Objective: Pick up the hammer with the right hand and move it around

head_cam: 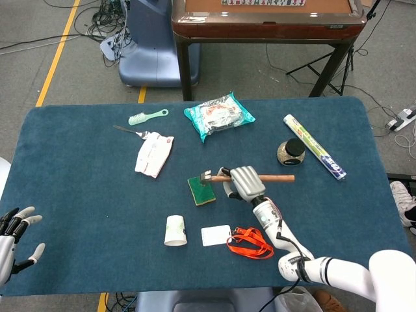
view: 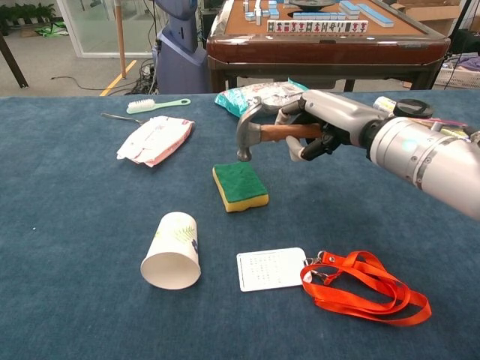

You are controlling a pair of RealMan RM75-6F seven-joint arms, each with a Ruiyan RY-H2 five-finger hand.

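Note:
My right hand [head_cam: 245,181] [view: 324,122] grips the hammer [head_cam: 276,177] [view: 262,132] by its wooden handle, near the metal head. The hammer hangs level in the air, its head [view: 244,132] pointing left, above and just behind a green and yellow sponge [head_cam: 201,190] [view: 239,186] on the blue table. The handle's far end sticks out to the right in the head view. My left hand [head_cam: 14,234] hovers at the table's left front corner, fingers spread, holding nothing.
A paper cup [view: 173,252] lies on its side near a white card [view: 271,268] with an orange lanyard [view: 367,295]. Further back are a wipes pack [view: 155,139], a brush [view: 157,104], a snack bag [head_cam: 218,114], a jar [head_cam: 290,153] and a roll [head_cam: 314,146].

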